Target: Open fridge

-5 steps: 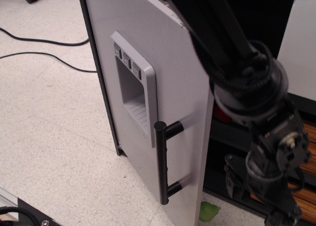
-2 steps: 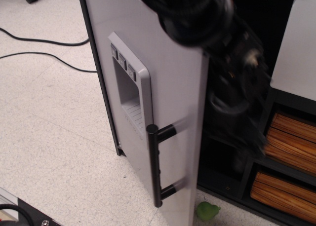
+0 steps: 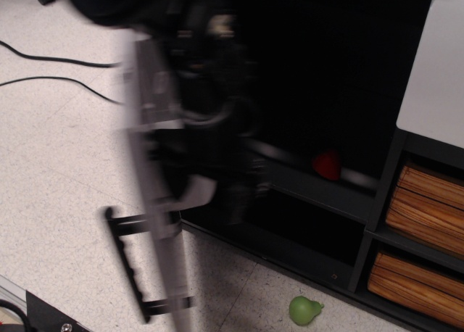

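- The small fridge with a flat light-grey door (image 3: 148,165) fills the middle of the view; its door is seen almost edge-on as a blurred pale strip running from about 11 o'clock down to 6 o'clock.
- The long black bar handle (image 3: 127,263) stands off the door's outer face at about 7 o'clock, its long axis roughly vertical, its two short posts reaching back to the door.
- To the right of the door edge the black interior (image 3: 319,71) lies open to view, with a dark shelf (image 3: 319,183) carrying a small red rounded object (image 3: 328,165).
- The black robot arm (image 3: 210,107) is a heavily blurred dark mass pressed close against the inner side of the door, from 11 o'clock toward the centre.
- The gripper itself cannot be made out in that blur, so how far its fingers are spread, and whether they hold anything, cannot be told.
- The relation that matters: the door lies to the left of the arm, so any further push would have to go leftward against the inner face, not at the handle on the far side.
- By my judgement the fridge is already largely open.
- A small green pear-shaped object (image 3: 304,310) lies on the speckled pale floor (image 3: 65,180) at 5 o'clock, apart from the door.
- Wooden-fronted drawers (image 3: 424,201) sit at 4 o'clock.
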Available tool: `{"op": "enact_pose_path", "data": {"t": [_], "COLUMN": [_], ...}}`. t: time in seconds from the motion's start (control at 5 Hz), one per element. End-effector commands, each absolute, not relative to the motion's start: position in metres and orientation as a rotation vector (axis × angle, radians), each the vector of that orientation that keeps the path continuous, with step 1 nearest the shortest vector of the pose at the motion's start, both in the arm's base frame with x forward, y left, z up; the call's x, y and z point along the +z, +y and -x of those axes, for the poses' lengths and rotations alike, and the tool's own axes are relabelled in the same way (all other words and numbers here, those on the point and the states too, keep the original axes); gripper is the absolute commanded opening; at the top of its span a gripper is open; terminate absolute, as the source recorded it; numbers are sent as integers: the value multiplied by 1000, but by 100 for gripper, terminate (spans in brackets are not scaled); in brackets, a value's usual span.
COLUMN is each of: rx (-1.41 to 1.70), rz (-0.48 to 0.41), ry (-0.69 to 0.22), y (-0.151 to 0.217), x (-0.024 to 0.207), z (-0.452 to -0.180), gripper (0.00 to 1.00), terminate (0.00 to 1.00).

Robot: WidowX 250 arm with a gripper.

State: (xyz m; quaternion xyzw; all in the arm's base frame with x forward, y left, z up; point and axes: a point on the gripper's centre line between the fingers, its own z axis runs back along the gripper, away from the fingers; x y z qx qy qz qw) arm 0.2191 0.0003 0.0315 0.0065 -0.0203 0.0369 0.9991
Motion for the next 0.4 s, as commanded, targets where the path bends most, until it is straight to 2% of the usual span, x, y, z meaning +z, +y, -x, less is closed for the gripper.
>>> {"op": "enact_pose_path", "data": {"t": [0.0, 0.2], "rx": [38, 38], "rz": [-67, -67], "ry": [24, 24], "y": [56, 56], "x": [44, 44], "z": [-174, -174], "gripper": [100, 100], "terminate": [0, 100]}}
